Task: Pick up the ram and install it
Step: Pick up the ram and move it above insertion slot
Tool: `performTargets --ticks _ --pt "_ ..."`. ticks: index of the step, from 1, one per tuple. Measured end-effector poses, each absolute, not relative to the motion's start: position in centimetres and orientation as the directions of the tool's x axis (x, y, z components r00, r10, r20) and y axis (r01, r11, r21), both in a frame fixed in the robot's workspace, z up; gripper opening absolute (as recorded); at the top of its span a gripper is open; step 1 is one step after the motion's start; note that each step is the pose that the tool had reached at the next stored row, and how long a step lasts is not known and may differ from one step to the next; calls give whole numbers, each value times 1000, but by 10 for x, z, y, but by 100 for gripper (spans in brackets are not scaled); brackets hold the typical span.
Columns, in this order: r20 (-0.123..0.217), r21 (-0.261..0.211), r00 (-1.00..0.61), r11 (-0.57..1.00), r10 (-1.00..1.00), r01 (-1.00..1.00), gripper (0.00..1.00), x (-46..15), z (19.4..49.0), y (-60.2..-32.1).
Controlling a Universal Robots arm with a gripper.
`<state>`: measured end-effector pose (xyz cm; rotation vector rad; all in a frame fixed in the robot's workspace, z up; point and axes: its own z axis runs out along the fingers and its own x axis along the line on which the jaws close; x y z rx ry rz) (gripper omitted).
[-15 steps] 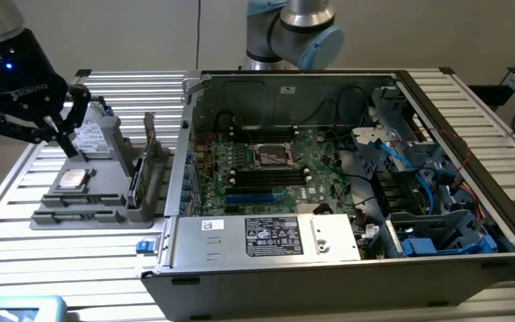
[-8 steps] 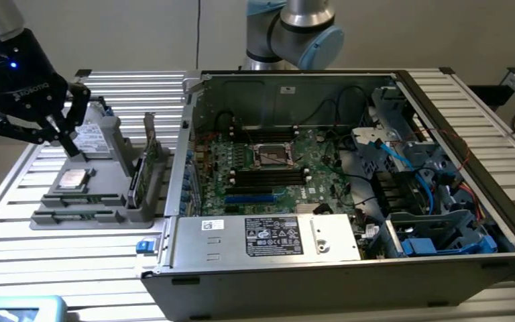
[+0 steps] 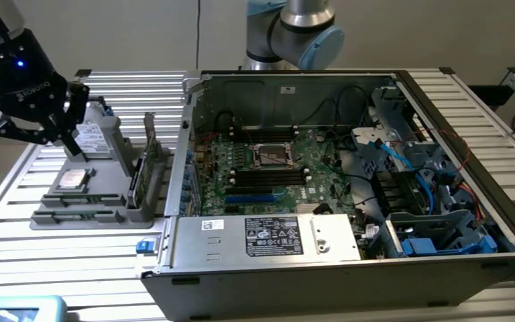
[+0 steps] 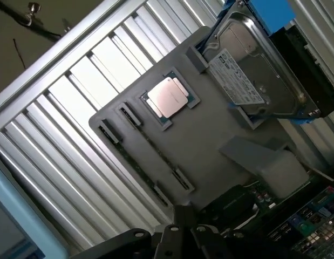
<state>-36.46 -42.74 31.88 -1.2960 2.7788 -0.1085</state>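
One large open black metal computer case (image 3: 329, 285) lay on the slatted aluminium surface (image 3: 25, 268), just beside a grey plastic parts tray (image 3: 110, 188). Over the tray's far end, near a silver hard drive (image 3: 96, 137) propped there, hung the black hand (image 3: 72, 144), its fingers pressed together. The ram (image 3: 83, 199), a long thin green stick, sat edge-up in a slot at the tray's near end, beside a square silver processor (image 3: 72, 178).
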Motion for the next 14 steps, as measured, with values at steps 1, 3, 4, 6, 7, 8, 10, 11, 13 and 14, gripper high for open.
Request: performTargets --ticks 1,3,4,6,7,8,10,11,13,14 --pt "-34 -94 -629 629 -777 -772 11 -365 319 -427" --pt "-29 -91 -606 606 -795 -790 11 -365 318 -427" --pt "-27 -90 -594 594 -804 -800 11 -365 318 -427" --pt "-22 -86 -570 570 -821 -817 11 -365 318 -427" --pt "-19 -85 -558 557 -830 -826 11 -365 318 -427" --pt "-17 -83 -546 545 -838 -834 11 -365 317 -427" --pt "-12 -80 -521 520 -853 -850 11 -365 317 -427" --pt "-9 -78 -509 508 -861 -858 11 -365 317 -427" --pt "-5 -75 -484 483 -875 -873 11 -365 316 -427" --pt "-3 -73 -471 470 -882 -880 11 -365 316 -427"
